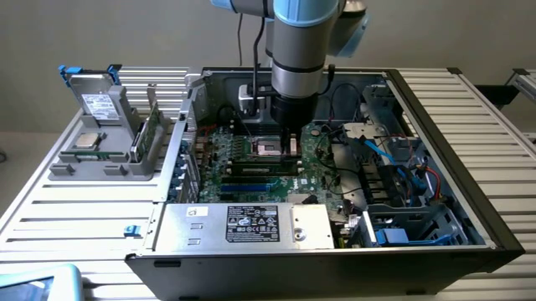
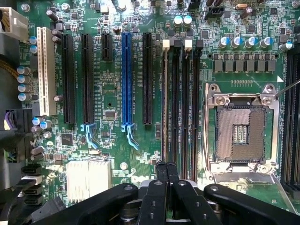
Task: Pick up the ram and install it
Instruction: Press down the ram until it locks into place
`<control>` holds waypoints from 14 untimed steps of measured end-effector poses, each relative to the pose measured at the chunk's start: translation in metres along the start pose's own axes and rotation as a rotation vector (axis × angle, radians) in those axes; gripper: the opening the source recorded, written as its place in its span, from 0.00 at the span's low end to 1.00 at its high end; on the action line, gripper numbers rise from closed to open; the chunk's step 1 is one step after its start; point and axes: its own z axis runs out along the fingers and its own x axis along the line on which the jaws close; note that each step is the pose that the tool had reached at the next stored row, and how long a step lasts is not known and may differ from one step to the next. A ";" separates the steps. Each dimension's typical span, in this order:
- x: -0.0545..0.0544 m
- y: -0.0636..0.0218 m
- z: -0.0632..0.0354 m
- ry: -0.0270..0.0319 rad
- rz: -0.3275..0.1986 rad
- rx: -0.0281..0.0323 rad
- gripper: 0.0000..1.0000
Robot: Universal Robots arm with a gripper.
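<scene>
The black pincer [image 2: 167,169], pinched shut and holding nothing, hangs just above the long black memory slots [image 2: 180,103] and could bump them.

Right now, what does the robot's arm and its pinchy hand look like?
The arm is a thick round tube, silver-grey metal with light blue caps at the joints and a black section at its lower end. A thin black cable runs down beside it. The gripper is all black, with two slim fingers and chunky rounded links joined by round pins.
</scene>
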 end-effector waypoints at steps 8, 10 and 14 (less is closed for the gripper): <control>0.000 0.0020 -0.0087 0.0014 0.000 0.0004 0.11; 0.000 0.0046 -0.0117 0.0014 0.000 0.0004 0.11; 0.001 0.0175 -0.0127 0.0015 0.000 0.0004 0.11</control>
